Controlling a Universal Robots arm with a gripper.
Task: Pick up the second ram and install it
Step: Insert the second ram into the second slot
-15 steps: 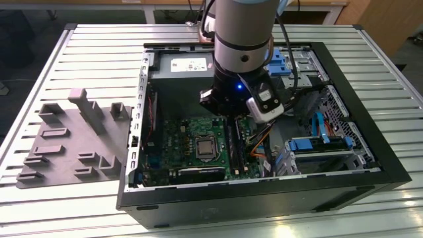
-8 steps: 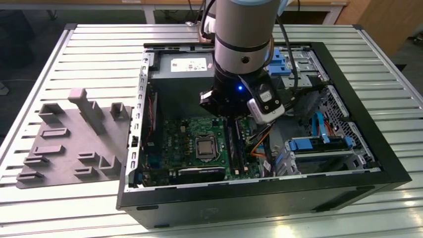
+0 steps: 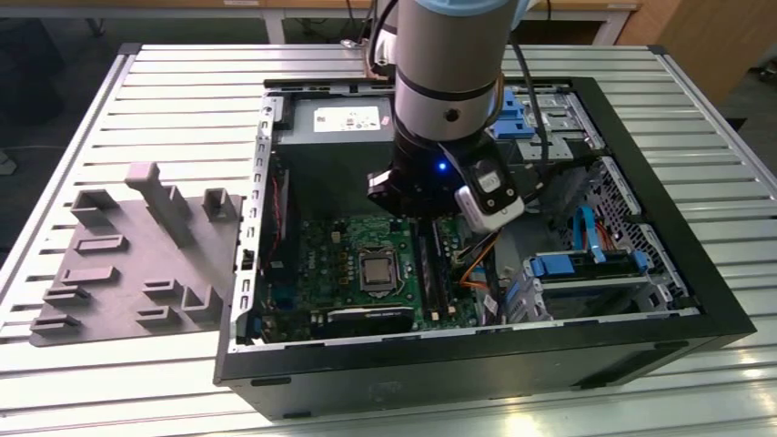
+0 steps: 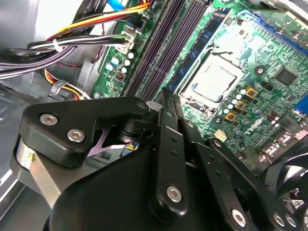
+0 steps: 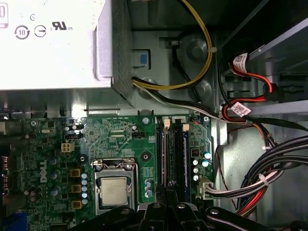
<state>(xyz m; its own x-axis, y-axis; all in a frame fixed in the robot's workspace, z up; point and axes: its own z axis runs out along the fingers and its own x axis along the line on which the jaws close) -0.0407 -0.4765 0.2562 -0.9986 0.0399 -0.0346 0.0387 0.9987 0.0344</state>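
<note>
Gripper (image 4: 166, 103) over memory slots (image 5: 173, 154), cables (image 5: 250, 187) and processor socket (image 5: 114, 188) flanking
Arm vertical inside case (image 3: 680, 332); its fingers are closed

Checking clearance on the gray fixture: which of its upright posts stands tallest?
The long slab at the far middle of the fixture; the posts on either side of it rise clearly lower.

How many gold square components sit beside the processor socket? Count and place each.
3, in one row along the processor socket in the first wrist view: the first gold square, the middle one, the last. The gripper covers part of the board, so more may be hidden.
</note>
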